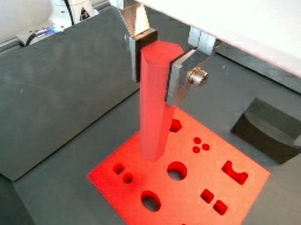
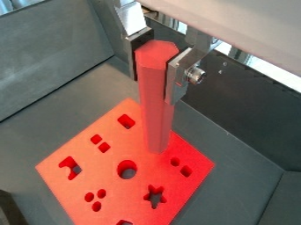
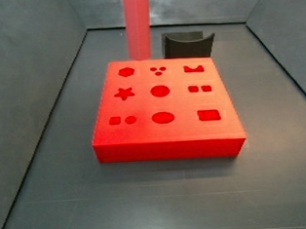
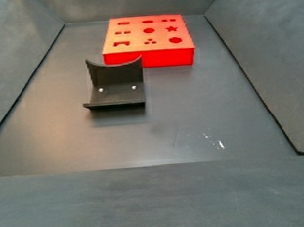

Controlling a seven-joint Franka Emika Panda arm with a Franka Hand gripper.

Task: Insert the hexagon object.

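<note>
The hexagon object (image 1: 154, 105) is a long red rod, held upright between my gripper's (image 1: 157, 66) silver fingers, which are shut on its upper end. It shows the same way in both wrist views (image 2: 156, 97). Its lower end hangs over the red block with shaped holes (image 1: 206, 189), also in view from the wrist (image 2: 112, 171). In a side view the rod (image 3: 137, 25) comes down from the top edge above the block's (image 3: 164, 101) far left part. It appears apart from the block. The gripper itself is out of both side views.
The dark fixture (image 3: 188, 44) stands just behind the block; it also shows in a side view (image 4: 114, 86) and a wrist view (image 1: 268, 127). Sloping grey walls (image 3: 39, 114) enclose the dark floor (image 4: 169, 134) on all sides.
</note>
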